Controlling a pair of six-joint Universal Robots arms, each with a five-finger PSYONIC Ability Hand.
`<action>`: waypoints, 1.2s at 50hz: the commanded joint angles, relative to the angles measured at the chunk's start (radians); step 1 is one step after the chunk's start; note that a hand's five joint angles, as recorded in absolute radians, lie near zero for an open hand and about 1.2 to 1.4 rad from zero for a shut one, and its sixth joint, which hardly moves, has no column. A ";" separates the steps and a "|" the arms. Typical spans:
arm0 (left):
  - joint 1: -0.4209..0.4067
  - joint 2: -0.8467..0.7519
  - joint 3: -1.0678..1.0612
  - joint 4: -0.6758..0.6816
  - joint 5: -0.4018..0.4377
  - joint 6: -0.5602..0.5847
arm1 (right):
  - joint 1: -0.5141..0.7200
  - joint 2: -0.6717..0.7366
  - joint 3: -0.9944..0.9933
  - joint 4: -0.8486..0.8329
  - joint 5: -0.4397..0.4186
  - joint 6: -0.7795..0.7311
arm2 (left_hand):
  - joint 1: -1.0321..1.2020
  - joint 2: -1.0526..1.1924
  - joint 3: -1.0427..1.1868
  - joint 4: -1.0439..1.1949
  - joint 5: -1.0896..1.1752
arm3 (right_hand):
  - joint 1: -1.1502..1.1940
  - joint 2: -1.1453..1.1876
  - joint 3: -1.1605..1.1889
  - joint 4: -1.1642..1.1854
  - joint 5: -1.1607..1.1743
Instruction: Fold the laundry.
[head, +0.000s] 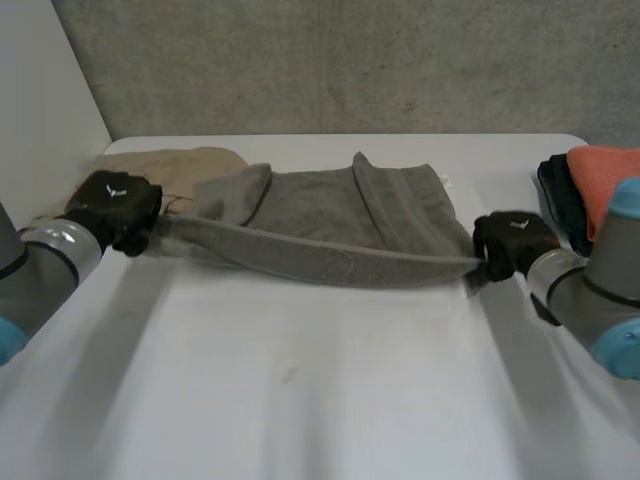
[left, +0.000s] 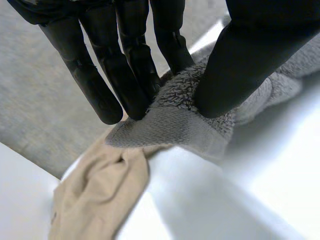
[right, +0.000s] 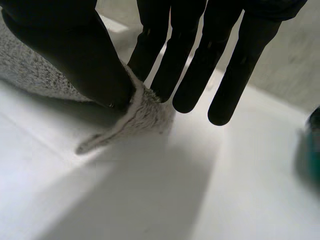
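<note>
A grey towel (head: 330, 215) lies across the back half of the white table (head: 300, 400), its near edge lifted and stretched taut between my two hands. My left hand (head: 115, 205) is shut on the towel's left corner (left: 175, 120), pinching it between thumb and fingers (left: 125, 75). At the opposite end my right hand (head: 512, 245) is shut on the towel's right corner (right: 142, 112), thumb pressed against the fingers (right: 165, 65) with the cloth between them.
A beige cloth (head: 175, 165) lies behind my left hand, also under the towel corner (left: 95, 195). Folded orange and dark cloths (head: 590, 185) are stacked at the right edge. A concrete wall stands behind the table.
</note>
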 joint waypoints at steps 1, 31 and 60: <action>0.017 0.157 -0.131 -0.252 0.001 0.214 | -0.057 -0.294 0.126 0.202 -0.074 -0.329 | 0.237 0.198 0.203 0.195 0.242 | 0.253 0.219 0.214 0.204 0.227; -0.127 -0.156 0.493 -0.239 -0.151 0.302 | 0.033 0.022 -0.364 0.248 0.216 -0.770 | 0.237 0.198 0.203 0.195 0.242 | 0.253 0.219 0.214 0.204 0.227; -0.069 -0.146 0.469 0.272 -0.111 -0.106 | 0.035 -0.040 -0.386 -0.182 0.125 -0.359 | 0.237 0.198 0.203 0.195 0.242 | 0.253 0.219 0.214 0.204 0.227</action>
